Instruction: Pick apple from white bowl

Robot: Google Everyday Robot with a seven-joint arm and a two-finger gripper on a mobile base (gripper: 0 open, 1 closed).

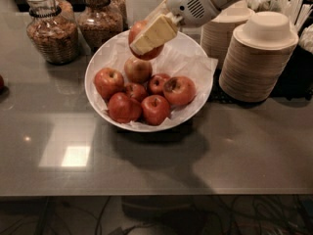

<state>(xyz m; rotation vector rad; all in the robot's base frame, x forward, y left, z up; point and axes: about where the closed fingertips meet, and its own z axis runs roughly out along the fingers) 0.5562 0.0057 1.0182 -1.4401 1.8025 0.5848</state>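
My gripper (146, 39) hangs above the far side of the white bowl (88, 77), and the white arm reaches in from the upper right. It is shut on the apple (146, 54), an orange-red one, and holds it clear above the other fruit. A cream finger (155, 32) crosses the front of the apple; the other finger is hidden behind it. The bowl is lined with crumpled white paper (188, 58) and holds several smaller red apples. One of them, a paler apple (138, 68), lies right under the lifted one.
Two glass jars of granola stand at the back left (53, 31) (100, 18). Stacks of beige paper bowls (257, 58) stand to the right of the white bowl, close to the arm. The grey table's front edge (156, 192) runs along the bottom.
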